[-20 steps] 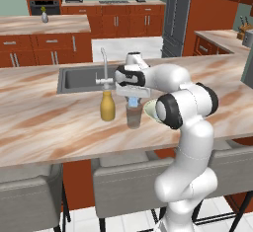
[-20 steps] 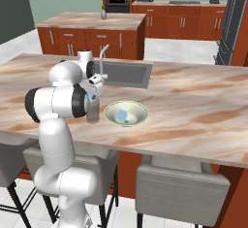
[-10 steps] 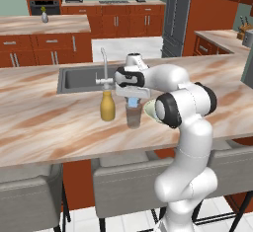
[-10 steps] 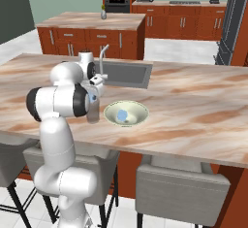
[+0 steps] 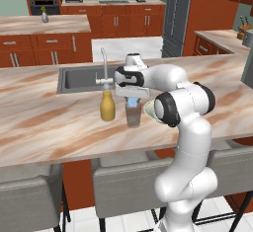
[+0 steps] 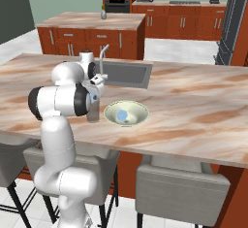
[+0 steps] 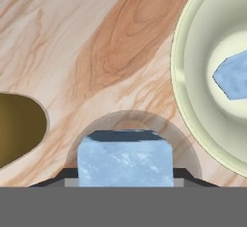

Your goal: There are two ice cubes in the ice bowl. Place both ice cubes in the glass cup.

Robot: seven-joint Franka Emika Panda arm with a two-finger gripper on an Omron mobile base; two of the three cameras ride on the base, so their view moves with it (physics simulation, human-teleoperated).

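I have my gripper clamped on one ice cube, poised directly over the glass cup, whose rim rings it. The other ice cube lies in the ice bowl just beside the cup.

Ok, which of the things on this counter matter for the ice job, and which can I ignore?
Job things:
- ice cube in the gripper, above the glass cup
- second ice cube, lying in the ice bowl
- gripper

Just lying about:
- yellow bottle, beside the cup
- sink and its faucet
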